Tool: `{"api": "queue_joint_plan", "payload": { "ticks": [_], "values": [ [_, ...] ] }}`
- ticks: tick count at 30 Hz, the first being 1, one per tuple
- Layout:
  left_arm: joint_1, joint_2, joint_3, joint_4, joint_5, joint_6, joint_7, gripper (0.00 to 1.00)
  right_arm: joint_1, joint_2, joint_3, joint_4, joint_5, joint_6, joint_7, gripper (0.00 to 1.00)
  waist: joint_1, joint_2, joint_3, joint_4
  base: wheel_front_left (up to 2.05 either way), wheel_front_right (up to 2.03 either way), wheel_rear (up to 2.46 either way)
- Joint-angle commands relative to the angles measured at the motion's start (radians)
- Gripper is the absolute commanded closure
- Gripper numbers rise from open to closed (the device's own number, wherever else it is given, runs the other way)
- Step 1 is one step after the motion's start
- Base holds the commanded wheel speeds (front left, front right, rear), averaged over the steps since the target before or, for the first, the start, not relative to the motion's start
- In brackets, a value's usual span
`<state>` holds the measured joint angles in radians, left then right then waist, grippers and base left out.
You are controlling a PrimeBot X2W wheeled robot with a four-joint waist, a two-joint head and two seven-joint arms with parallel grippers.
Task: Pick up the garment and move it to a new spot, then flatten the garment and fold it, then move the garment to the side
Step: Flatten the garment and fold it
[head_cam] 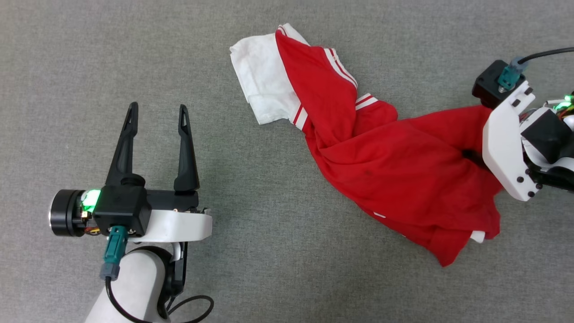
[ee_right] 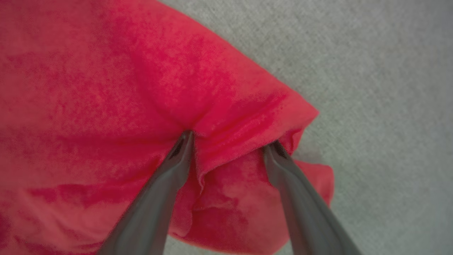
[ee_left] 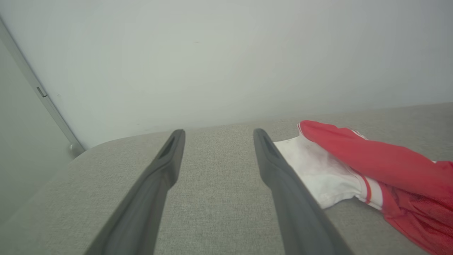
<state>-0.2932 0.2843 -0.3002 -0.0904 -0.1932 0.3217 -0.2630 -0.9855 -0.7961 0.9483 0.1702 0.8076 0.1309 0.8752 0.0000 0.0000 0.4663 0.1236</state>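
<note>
- One garment (head_cam: pixel 403 179) lay on one grey surface (head_cam: pixel 269 278).
- There were two grippers: left gripper (head_cam: pixel 157 114) well left of the garment, right gripper (ee_right: pixel 231 141) at the garment's right end.
- Four dark fingers (head_cam: pixel 123 148) showed, two per gripper.
- Two teal plugs: left plug (head_cam: pixel 115 249), right plug (head_cam: pixel 509 77).

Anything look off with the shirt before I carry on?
The red jersey T-shirt with white sleeves lies twisted and bunched on the grey fabric surface, not flat. The right gripper has its jaws open, pressed into a red fold.

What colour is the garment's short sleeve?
The sleeve is white, with red-striped trim; clearest in head view.
</note>
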Motion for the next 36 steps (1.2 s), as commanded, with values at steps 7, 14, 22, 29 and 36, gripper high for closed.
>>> {"api": "queue_joint_plan", "payload": {
  "ticks": [7, 14, 22, 29, 36],
  "values": [
    [-0.011, -0.066, 0.063, 0.019, 0.060, -0.070, -0.002, 0.00, 0.048, 0.031, 0.223, 0.094, 0.062, 0.004, -0.040, 0.00, 0.0000, 0.0000, 0.038, 0.017, 0.00, 0.00, 0.00],
    [0.020, -0.094, 0.120, 0.036, 0.091, -0.110, -0.002, 0.00, -0.085, 0.023, 0.236, 0.135, 0.079, 0.000, -0.170, 1.00, 0.0000, 0.0000, -0.002, -0.009, 0.00, 0.00, 0.00],
    [0.075, -0.119, 0.172, 0.057, 0.112, -0.146, -0.002, 0.00, -0.222, 0.006, 0.207, 0.129, 0.099, 0.000, -0.349, 1.00, 0.0000, 0.0000, -0.110, -0.040, 0.00, 0.00, 0.00],
    [0.148, -0.140, 0.201, 0.061, 0.128, -0.162, -0.002, 0.00, -0.263, -0.047, 0.220, 0.031, 0.117, 0.000, -0.431, 1.00, 0.0000, 0.0000, -0.205, -0.066, 0.00, 0.00, 0.00],
    [0.194, -0.147, 0.233, 0.064, 0.130, -0.178, -0.002, 0.00, -0.236, -0.067, 0.226, -0.109, 0.121, 0.000, -0.466, 1.00, 0.0000, 0.0000, -0.252, -0.088, 0.00, 0.00, 0.00]
  ]
}}
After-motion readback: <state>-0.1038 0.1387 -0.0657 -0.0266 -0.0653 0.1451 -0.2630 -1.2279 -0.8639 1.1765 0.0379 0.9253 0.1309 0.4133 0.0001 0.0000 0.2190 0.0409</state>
